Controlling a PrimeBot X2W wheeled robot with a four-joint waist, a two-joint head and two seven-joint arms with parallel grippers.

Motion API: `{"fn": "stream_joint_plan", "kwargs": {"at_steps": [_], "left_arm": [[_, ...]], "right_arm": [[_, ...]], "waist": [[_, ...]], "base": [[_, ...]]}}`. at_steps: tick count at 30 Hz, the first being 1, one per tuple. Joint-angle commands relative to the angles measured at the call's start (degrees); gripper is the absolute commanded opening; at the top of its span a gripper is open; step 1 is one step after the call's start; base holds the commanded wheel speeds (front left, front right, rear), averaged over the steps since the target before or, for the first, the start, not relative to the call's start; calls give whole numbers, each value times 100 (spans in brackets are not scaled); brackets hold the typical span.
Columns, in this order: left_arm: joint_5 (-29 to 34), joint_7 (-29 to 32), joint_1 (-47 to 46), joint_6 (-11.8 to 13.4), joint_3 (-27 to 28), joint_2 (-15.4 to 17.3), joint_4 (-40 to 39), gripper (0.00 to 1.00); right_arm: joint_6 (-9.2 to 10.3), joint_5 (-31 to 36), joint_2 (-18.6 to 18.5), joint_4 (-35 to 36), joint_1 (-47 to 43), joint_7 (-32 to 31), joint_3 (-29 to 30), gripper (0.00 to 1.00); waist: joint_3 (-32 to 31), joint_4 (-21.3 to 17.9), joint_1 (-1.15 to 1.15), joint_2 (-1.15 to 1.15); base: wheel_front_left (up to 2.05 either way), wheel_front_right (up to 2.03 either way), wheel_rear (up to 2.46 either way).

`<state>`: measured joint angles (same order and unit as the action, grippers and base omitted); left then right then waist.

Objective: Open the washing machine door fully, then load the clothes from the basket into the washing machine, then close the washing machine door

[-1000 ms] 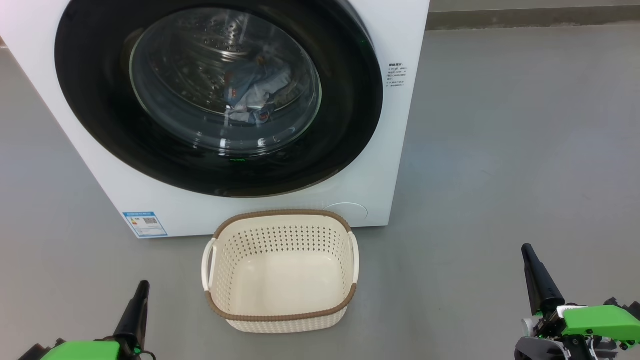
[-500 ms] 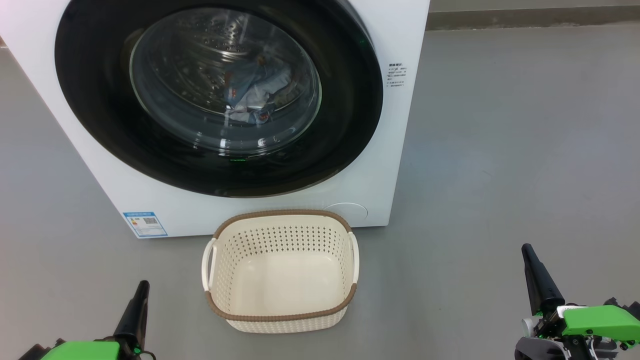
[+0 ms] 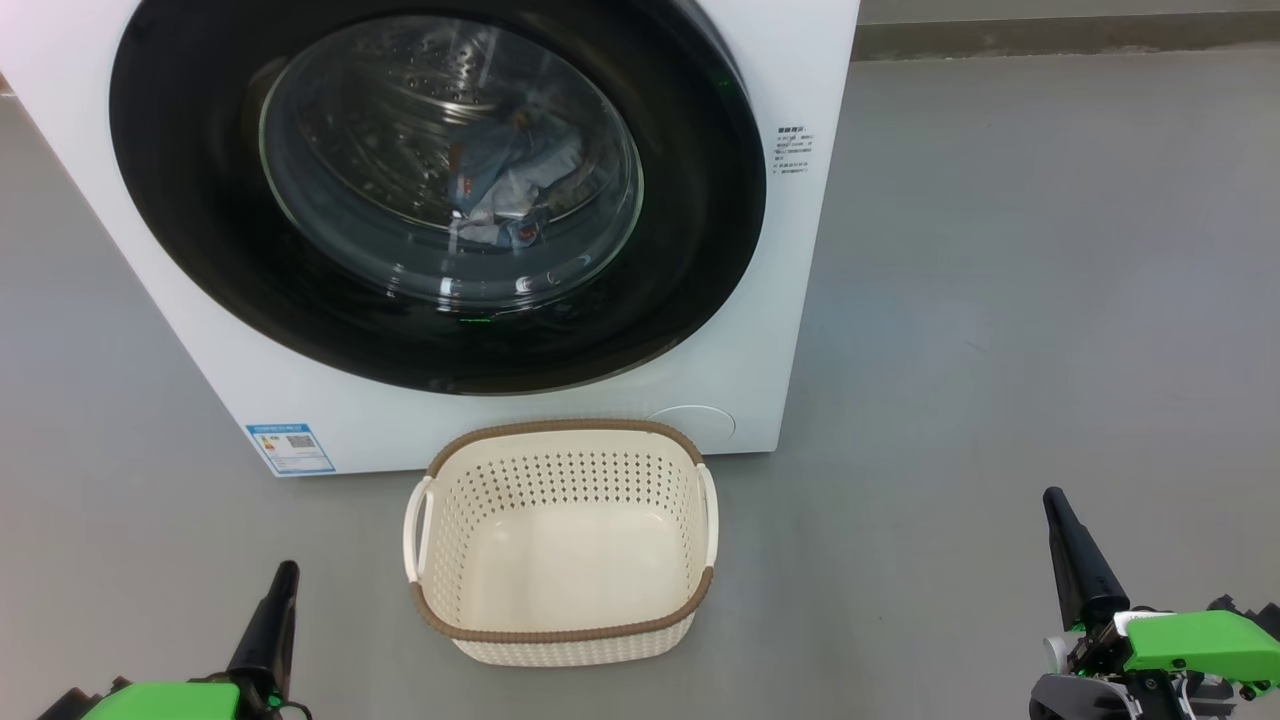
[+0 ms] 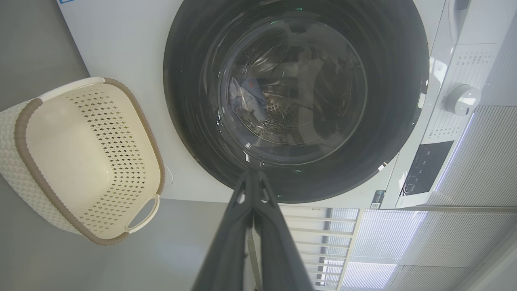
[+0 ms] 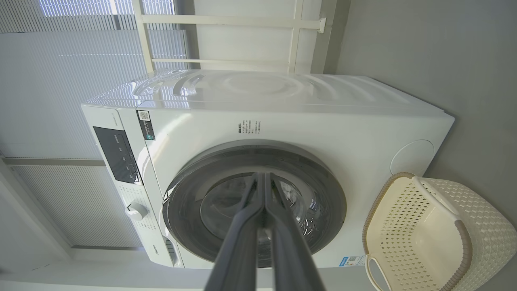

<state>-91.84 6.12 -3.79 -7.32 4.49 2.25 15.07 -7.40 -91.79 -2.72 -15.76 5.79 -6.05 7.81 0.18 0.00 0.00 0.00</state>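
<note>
Clothes (image 3: 510, 190) lie in the drum behind the shut door (image 3: 200, 250). Left gripper (image 3: 287, 570), fingers pressed together and holding nothing, sits low at near left, pointing far. Right gripper (image 3: 1050, 497), likewise closed, sits at near right. Between them stands the basket (image 3: 560, 632), just beside the washer (image 3: 300, 400) front. Grey floor (image 3: 1000, 300) stretches wide on the right.
</note>
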Motion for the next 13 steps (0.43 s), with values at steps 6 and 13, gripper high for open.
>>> {"fn": "stream_joint_plan", "kwargs": {"at_steps": [6,13], "left_arm": [[-34,35,-240,-17,201,69,-104,0],[-33,35,-240,-17,202,68,-104,0]], "right_arm": [[-9,-36,-16,174,40,-46,-126,0],[-9,-36,-16,174,40,-46,-127,0]], "waist": [[0,0,0,0],[0,0,0,0]], "base": [[0,0,0],[0,0,0]]}}
